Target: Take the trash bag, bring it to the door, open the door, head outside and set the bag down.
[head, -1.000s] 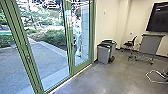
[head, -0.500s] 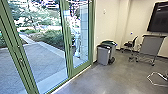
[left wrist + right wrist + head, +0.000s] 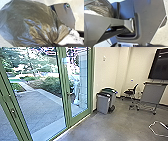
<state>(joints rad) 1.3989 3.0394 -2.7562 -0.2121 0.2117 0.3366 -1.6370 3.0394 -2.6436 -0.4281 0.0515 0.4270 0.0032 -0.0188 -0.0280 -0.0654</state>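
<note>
Gathered to a tight neck, the translucent dark trash bag (image 3: 33, 23) bulges large in the left wrist view, and my left gripper (image 3: 53, 44) is shut on that neck. Part of the same bag (image 3: 102, 8) shows in the right wrist view, beyond a robot arm. In the head view, the green-framed glass door (image 3: 63, 94) looks shut, with a handle on its upright; another handle (image 3: 13, 111) sits on the frame at the left. Whether my right gripper is open or shut, I cannot tell.
Grey bins (image 3: 103, 103) stand against the wall right of the glass. Farther right are a rolling chair (image 3: 130, 92), a panel on a wheeled frame (image 3: 152, 94) and a dark wall screen (image 3: 160, 65). Paving (image 3: 37, 107) and shrubs lie outside. A pale upright shape shows through the glass.
The head camera has moved: the door uprights now stand farther left in its view, the bins slightly lower, and more of the outdoor path shows at the left.
</note>
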